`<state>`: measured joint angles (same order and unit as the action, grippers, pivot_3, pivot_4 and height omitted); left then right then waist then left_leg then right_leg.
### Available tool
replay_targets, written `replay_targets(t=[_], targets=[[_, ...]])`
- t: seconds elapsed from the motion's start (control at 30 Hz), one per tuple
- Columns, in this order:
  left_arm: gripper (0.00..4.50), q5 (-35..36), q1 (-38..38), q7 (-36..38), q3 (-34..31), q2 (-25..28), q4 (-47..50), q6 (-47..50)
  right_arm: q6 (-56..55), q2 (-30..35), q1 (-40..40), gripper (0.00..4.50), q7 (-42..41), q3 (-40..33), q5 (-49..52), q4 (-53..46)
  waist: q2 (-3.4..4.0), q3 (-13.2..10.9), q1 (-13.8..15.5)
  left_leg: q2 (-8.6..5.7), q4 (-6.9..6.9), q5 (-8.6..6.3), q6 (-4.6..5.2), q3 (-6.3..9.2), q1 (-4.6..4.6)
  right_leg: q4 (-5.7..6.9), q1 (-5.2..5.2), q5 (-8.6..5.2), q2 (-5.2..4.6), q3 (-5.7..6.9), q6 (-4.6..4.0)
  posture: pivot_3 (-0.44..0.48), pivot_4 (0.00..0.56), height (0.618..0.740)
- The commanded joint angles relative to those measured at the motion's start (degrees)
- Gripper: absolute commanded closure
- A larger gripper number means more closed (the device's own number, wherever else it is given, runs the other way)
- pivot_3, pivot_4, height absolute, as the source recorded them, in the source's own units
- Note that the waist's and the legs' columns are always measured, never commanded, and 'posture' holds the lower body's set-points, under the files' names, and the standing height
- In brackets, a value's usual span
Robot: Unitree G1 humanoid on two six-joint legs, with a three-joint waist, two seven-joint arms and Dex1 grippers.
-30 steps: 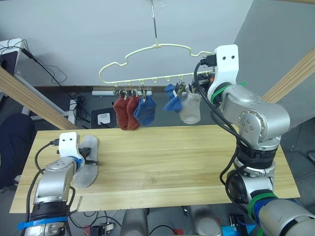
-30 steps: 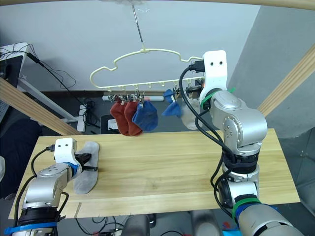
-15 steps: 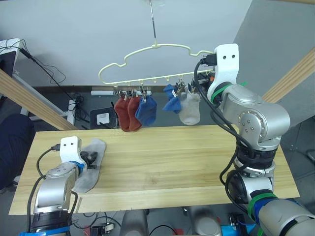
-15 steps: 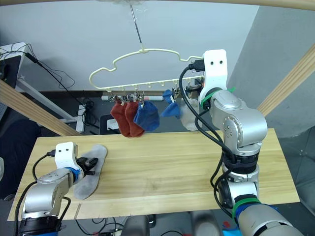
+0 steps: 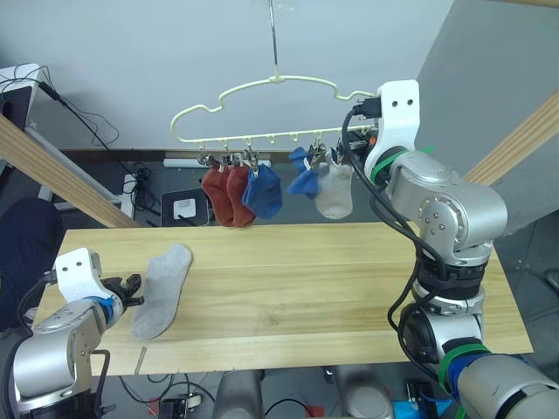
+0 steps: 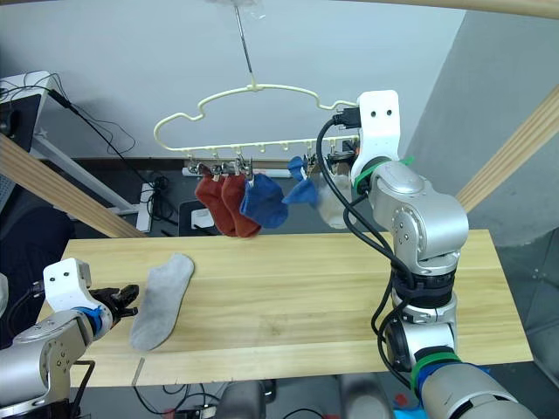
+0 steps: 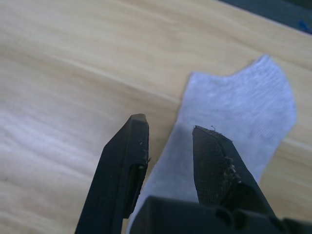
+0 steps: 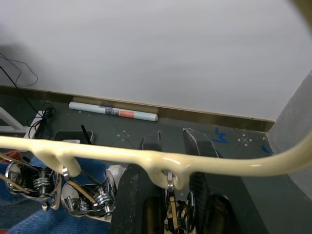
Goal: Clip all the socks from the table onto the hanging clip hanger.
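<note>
One light grey sock [image 5: 163, 278] lies flat on the left of the pale wood table [image 5: 306, 279]. My left gripper [image 5: 133, 286] hovers just left of it, open and holding nothing; the left wrist view shows the sock [image 7: 234, 122] spread ahead of its fingertips [image 7: 139, 122]. The yellow clip hanger [image 5: 262, 92] hangs above the table's far edge. Two rust red socks [image 5: 227, 194], two blue socks [image 5: 262, 192] and a grey sock [image 5: 334, 190] hang from its clips. My right gripper [image 8: 173, 139] is raised at the hanger's right end, its fingers closed around a silver clip [image 8: 169, 195] under the wire.
Slanted wooden beams [image 5: 52, 175] cross at the left and right. Behind the table are cables and a white wall. Bare tabletop stretches from the sock to the right arm's base.
My left gripper has let go of the grey sock and drawn back to the left. The sock stays on the table, nudged slightly right. The right arm has not moved.
</note>
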<state>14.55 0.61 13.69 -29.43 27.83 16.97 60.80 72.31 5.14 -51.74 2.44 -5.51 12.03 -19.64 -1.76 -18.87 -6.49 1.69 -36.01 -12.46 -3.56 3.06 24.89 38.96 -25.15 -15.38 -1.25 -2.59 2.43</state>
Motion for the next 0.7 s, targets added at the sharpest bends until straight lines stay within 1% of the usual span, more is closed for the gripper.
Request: replay_targets(t=[0.03, 0.07, 0.17, 0.2, 0.3, 0.43, 0.53, 0.7], targets=[[2.73, -0.09, 0.37, -0.86, 0.53, -1.18, -2.76, -1.49, -0.49, 0.17, 0.08, 3.93, -0.01, -0.51, -0.43, -0.61, 0.0, 0.0, 0.11, 0.0, 0.0, 0.0, 0.0, 0.0, 0.0, 0.0, 0.0, 0.0, 0.0, 0.0, 0.0, -0.162, 0.348, 0.74], [2.73, -0.32, 0.46, -0.86, 1.18, -1.15, -3.3, -2.0, -0.43, 0.19, 0.02, 3.93, 0.02, -0.6, -0.43, -0.63, 0.0, 0.0, 0.11, 0.0, 0.0, 0.0, 0.0, -0.01, 0.0, 0.0, 0.0, 0.0, 0.0, -0.01, 0.0, -0.184, 0.347, 0.74], [2.73, -0.53, 0.14, -0.74, 2.12, -1.2, -5.57, -3.14, -0.03, 0.58, 0.16, 3.93, 0.09, -0.67, -0.57, -1.15, 0.0, 0.0, 0.1, -0.01, 0.0, 0.0, 0.0, -0.02, 0.01, -0.01, -0.01, 0.0, -0.01, -0.02, 0.0, -0.184, 0.347, 0.74], [2.73, -0.53, -0.01, -0.86, 2.02, -1.4, -6.93, -3.55, 0.15, 0.74, 0.24, 3.93, 0.14, -0.73, -0.63, -1.4, 0.0, 0.0, 0.07, 0.0, 0.01, 0.0, 0.0, -0.02, 0.01, -0.01, -0.01, 0.0, -0.01, -0.02, 0.0, -0.203, 0.348, 0.74], [2.73, -0.29, -0.12, -1.13, 1.83, -1.57, -8.77, -4.27, 0.34, 0.9, 0.31, 3.93, 0.23, -0.8, -0.67, -1.65, 0.0, 0.0, 0.01, 0.01, 0.01, 0.0, 0.0, -0.03, 0.01, -0.01, -0.02, 0.0, -0.01, -0.02, 0.0, -0.203, 0.348, 0.74], [2.73, -0.52, -0.73, -0.76, 3.36, -1.51, -10.65, -5.13, 0.79, 1.11, 0.32, 3.93, 0.44, -1.03, -0.71, -2.01, 0.0, 0.0, 0.02, 0.01, 0.0, 0.0, 0.0, -0.03, 0.0, 0.01, -0.01, 0.0, -0.02, -0.04, -0.01, -0.216, 0.351, 0.74], [2.17, 0.44, -0.96, -0.11, 2.89, -1.66, -10.04, -6.18, 1.13, 1.14, 0.45, 3.93, 0.56, -1.11, -0.78, -2.28, 0.0, 0.0, 0.02, 0.01, 0.0, 0.0, 0.0, -0.03, -0.01, 0.02, -0.01, 0.0, -0.02, -0.04, -0.01, -0.216, 0.351, 0.74], [0.62, 0.3, -1.55, -0.38, 3.18, -1.25, -9.02, -6.26, 1.33, 1.07, 0.51, 3.93, 0.55, -1.22, -0.67, -2.5, 0.0, 0.0, 0.06, 0.0, -0.01, 0.0, 0.0, -0.03, -0.01, 0.02, 0.0, 0.0, -0.04, -0.04, 0.0, -0.211, 0.355, 0.74]])
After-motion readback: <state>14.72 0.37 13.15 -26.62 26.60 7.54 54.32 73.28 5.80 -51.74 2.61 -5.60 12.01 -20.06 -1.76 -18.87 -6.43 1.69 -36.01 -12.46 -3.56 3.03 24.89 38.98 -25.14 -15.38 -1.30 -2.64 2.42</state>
